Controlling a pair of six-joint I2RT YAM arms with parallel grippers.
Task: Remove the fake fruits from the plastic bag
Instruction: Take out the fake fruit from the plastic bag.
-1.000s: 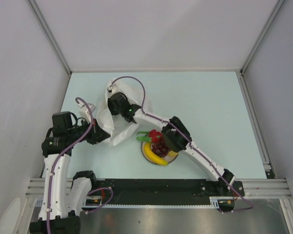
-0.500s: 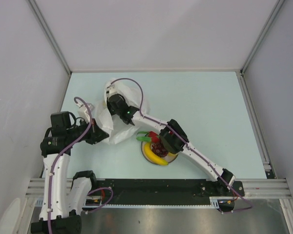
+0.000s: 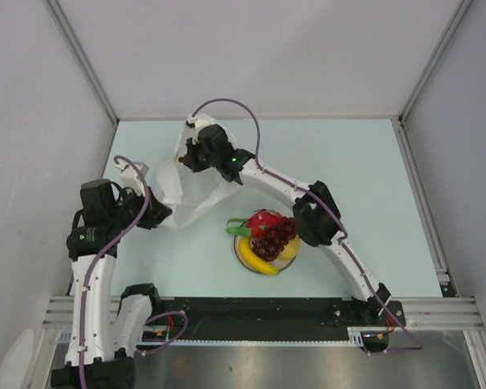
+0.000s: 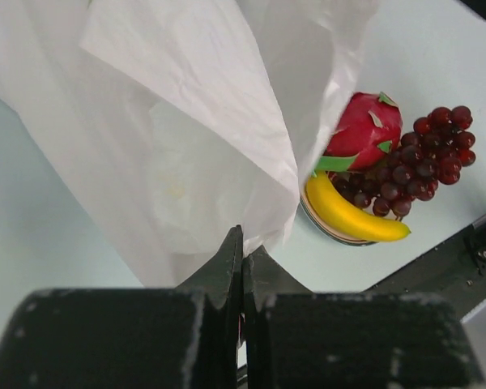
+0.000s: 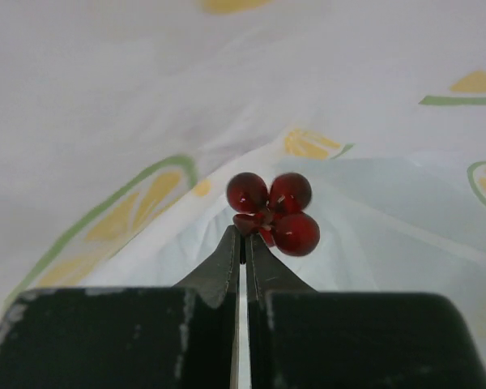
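Fruits point(image 3: 267, 235) on plate point(image 3: 240, 254); right gripper point(image 5: 243, 235) pinches a loose grape sprig point(image 5: 273, 212) at bag point(image 3: 186, 194), left gripper point(image 4: 243, 243) clamps bag edge.

Both arms reach out, and both tools are clamped shut.

The left arm point(image 3: 87, 271) stands up from its base at the near left, folds at the elbow and points its wrist to the right. The left tool point(image 4: 243, 243) has its fingers pressed together, pinching a fold of the plastic bag point(image 4: 202, 121). The right arm point(image 3: 344, 255) runs from its base at the near right in a long diagonal toward the far left, with a green light lit on its wrist. The right tool point(image 5: 243, 237) is also closed, its fingertips nipping the stem of a small cluster of grapes point(image 5: 273, 212).
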